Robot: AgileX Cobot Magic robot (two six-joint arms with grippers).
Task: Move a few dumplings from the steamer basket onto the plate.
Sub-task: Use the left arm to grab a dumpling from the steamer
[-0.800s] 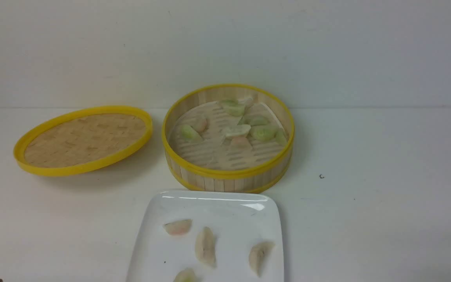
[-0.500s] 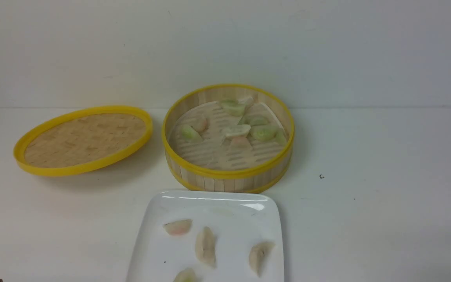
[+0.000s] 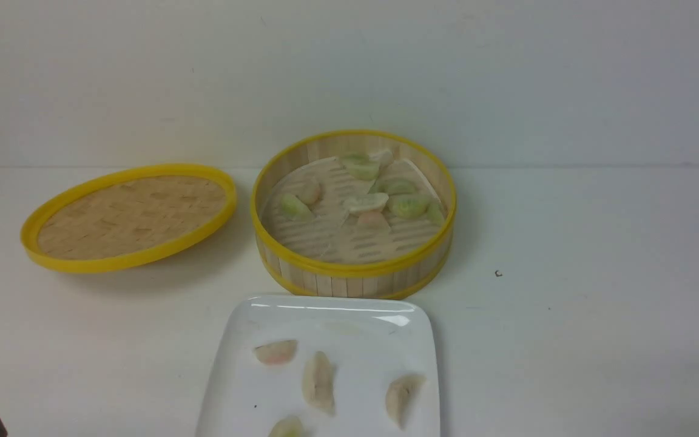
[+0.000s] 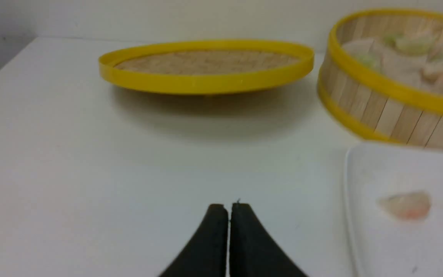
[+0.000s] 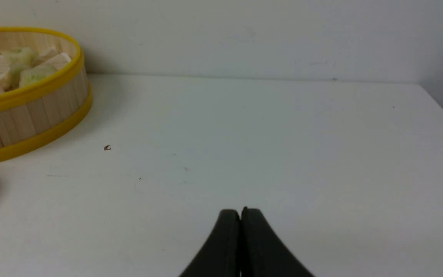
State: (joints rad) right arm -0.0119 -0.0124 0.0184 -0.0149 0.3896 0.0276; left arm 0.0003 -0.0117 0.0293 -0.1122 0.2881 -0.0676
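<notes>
The white table (image 3: pixel 568 303) fills the lower two thirds of the front view, under a plain pale wall; the shallow woven lid (image 3: pixel 128 215) with its yellow rim lies at centre left, tilted, apart from the rest; the steamer basket (image 3: pixel 354 280) stands at the centre, just right of the lid and not touching it; the glossy white square plate (image 3: pixel 355 340) lies at lower centre, directly below the basket in the frame, its far edge close to the basket's wall and its near edge cut by the frame.

The left gripper (image 4: pixel 229 209) has its black fingers pressed together on nothing; it sits over bare table, beside the plate's edge but apart from it, with the lid and basket farther off; the right gripper (image 5: pixel 240 213) is likewise clenched and empty, over bare table, well apart from the basket.

The dumplings (image 3: pixel 409 206) left in the basket, mostly pale green with a few pinkish or cream ones, cluster in its upper and right part, far from both grippers; four more dumplings (image 3: pixel 318 382) lie apart from one another on the plate, the lowest cut by the frame edge; the pinkish one (image 4: pixel 405 204) is the nearest to the left gripper; a tiny dark speck (image 3: pixel 498 274) marks the table between the basket and the right gripper.
</notes>
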